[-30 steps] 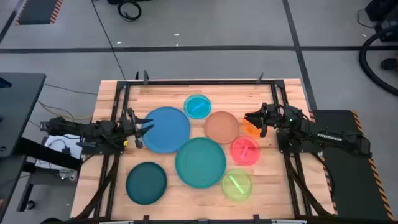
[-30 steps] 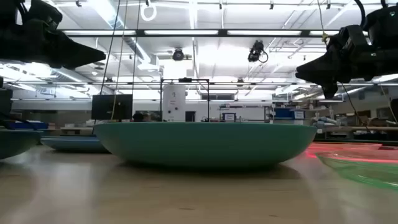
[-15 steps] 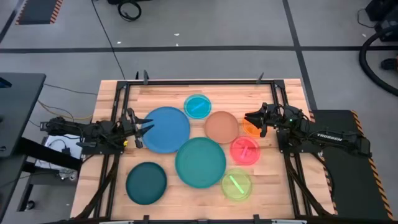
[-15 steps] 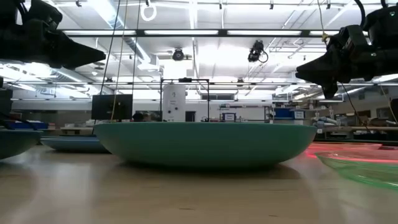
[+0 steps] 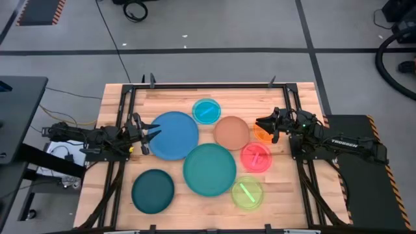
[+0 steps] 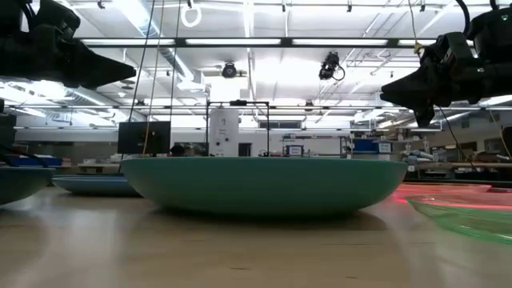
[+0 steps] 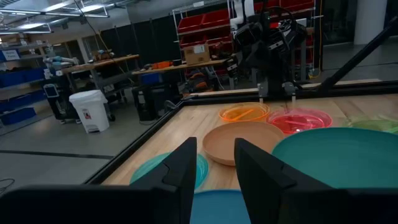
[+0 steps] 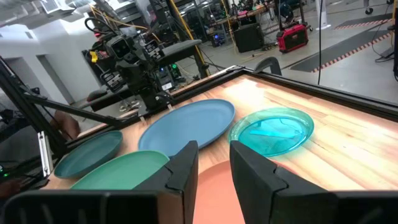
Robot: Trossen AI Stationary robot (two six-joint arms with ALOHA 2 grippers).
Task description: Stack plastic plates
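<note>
Nearest, the lime plate (image 5: pixel 247 193) and dark-teal plate (image 5: pixel 153 190), then teal (image 5: pixel 209 169), pink (image 5: pixel 256 156), blue (image 5: pixel 173 134), brown (image 5: pixel 232 132), orange (image 5: pixel 262 134) and cyan (image 5: pixel 207 111), lie unstacked on the tabletop (image 5: pixel 175 99) (sorted by nothing yet), flanked by the left gripper (image 5: pixel 149 132) and right gripper (image 5: pixel 262 123), fingers released, ready to start.

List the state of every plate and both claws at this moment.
Large blue round plastic plate: flat on table, unstacked.
Large teal plate: flat, unstacked.
Dark-teal plate: flat, alone.
Brown plate: flat, unstacked.
Translucent cyan plate: flat, alone.
Pink plate: flat, unstacked.
Lime plate: flat, unstacked.
Orange plate: partly under right claw.
Left claw: open, empty.
Right claw: open, empty.
</note>
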